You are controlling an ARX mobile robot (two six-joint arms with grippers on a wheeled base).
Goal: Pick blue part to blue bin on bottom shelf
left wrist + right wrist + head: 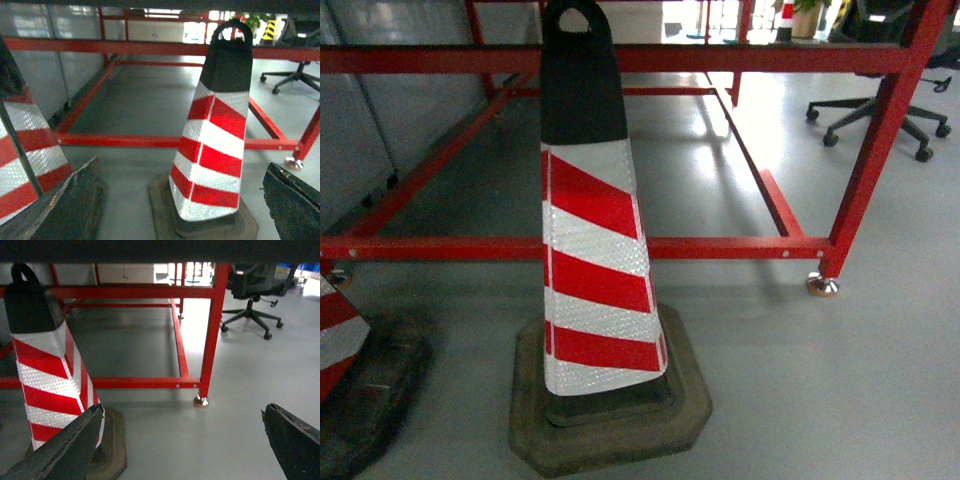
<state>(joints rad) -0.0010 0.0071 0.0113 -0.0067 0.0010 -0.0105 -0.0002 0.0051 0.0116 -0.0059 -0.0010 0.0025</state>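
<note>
None of the task's things — blue part, blue bin, bottom shelf — appears in any view, so weight, stiffness and a sound hold on the part cannot be judged.

Items on view:
- Traffic cone (595, 255), red-and-white banded, black looped cap, standing upright on a dark rubber base on the grey floor.
- Second cone (335, 335), partly cut off at the left edge of the head view.
- Red steel frame (720, 248) behind the cones, open and bare, on a levelling foot (821, 286).
- Office chair (252, 295) beyond the frame.
- Left gripper (180, 210) — jaws spread wide, holding nothing.
- Right gripper (185, 445) — jaws likewise spread, holding nothing.
</note>
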